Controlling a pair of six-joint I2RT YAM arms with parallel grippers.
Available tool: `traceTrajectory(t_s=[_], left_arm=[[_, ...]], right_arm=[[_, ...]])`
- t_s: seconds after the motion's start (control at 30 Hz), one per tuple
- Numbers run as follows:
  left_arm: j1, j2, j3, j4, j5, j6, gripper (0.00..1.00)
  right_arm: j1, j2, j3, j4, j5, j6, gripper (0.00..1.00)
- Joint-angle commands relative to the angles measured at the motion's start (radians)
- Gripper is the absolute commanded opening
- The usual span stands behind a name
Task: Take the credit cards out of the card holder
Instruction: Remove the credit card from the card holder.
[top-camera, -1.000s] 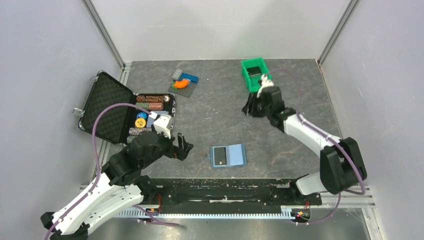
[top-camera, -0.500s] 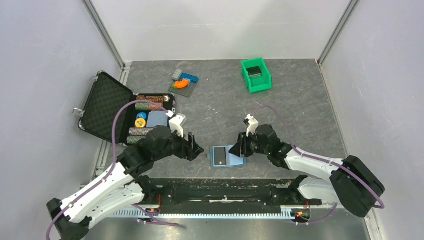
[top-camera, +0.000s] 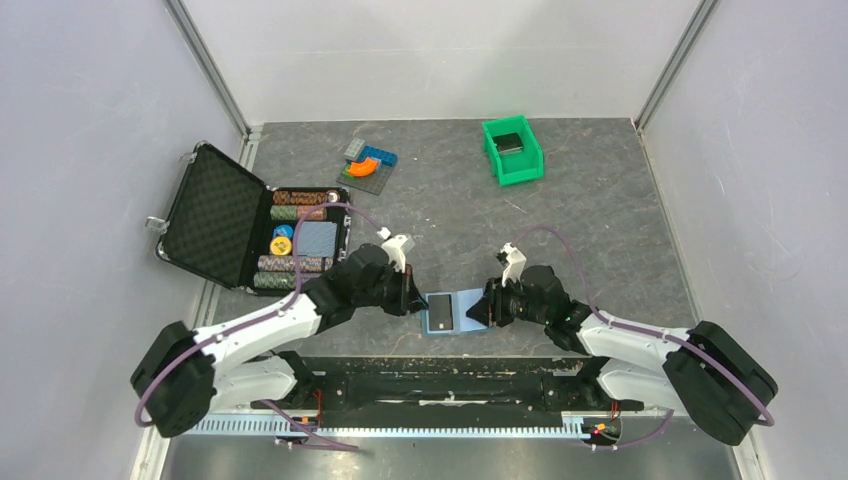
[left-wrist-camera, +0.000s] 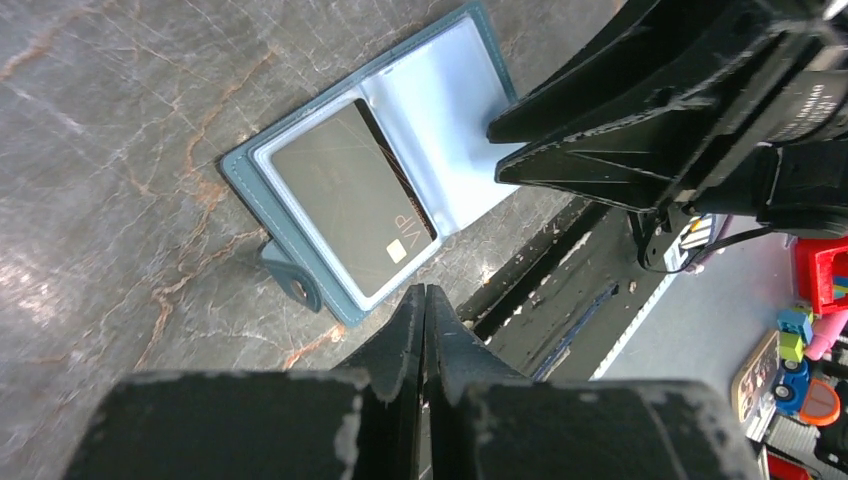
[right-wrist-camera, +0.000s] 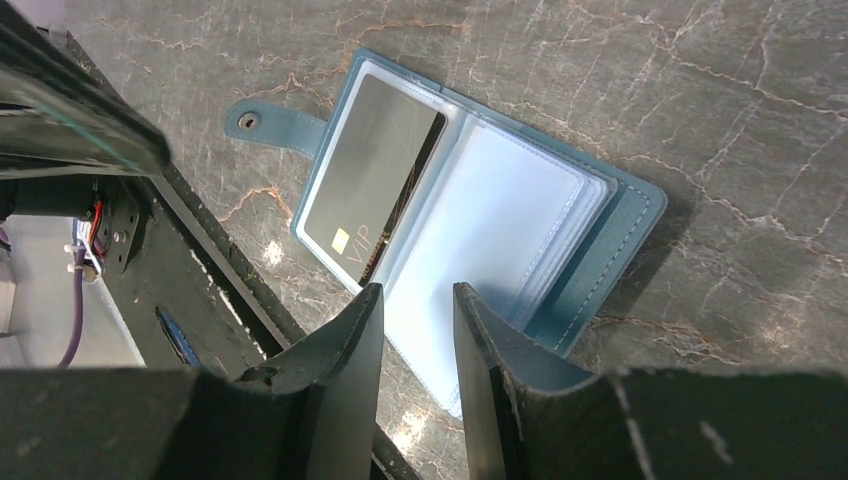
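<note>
The card holder (top-camera: 470, 308) lies open and flat on the counter (top-camera: 600, 220), at the lower centre of the top view, between the two grippers. A dark credit card (left-wrist-camera: 353, 196) marked VIP sits in its left half. The left gripper (left-wrist-camera: 425, 295), clenched and empty, is just beside the holder's left edge. The right gripper (right-wrist-camera: 417, 295), fingers slightly parted and grasping nothing, hangs over the pale right page.
</note>
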Motion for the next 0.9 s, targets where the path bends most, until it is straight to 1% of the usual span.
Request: traceTrajectory(t_s=[0.0,0.17,0.33,0.4,0.47,0.57,0.73,0.87], left_arm=[[0.001,0.077,-0.032,0.187,0.069,-0.057,0.04],[0.001,0.122,-0.082,0.3,0.056,-0.073,0.02],[0.002,0.204,-0.085,0.373,0.069,-0.076,0.02],[0.002,0.236,-0.081,0.395,0.053,-0.08,0.02],[0.002,0.267,-0.073,0.396,0.018,-0.088,0.02],[0.002,0.306,-0.08,0.426,0.004,-0.096,0.02],[0.002,0.351,-0.105,0.442,-0.003,-0.1,0.02],[0.002,0.321,-0.137,0.44,-0.009,-0.101,0.02]], right_arm=[[0.003,-0.024,-0.028,0.092,-0.001,0.006,0.34],[0.004,-0.031,-0.034,0.154,-0.039,0.055,0.33],[0.006,-0.006,-0.029,0.228,-0.096,0.108,0.32],[0.006,0.011,-0.021,0.241,-0.097,0.115,0.32],[0.006,0.034,-0.018,0.259,-0.096,0.123,0.32],[0.007,0.092,-0.012,0.288,-0.103,0.136,0.31],[0.007,0.215,-0.029,0.431,-0.16,0.19,0.29],[0.007,0.275,-0.05,0.485,-0.184,0.211,0.26]])
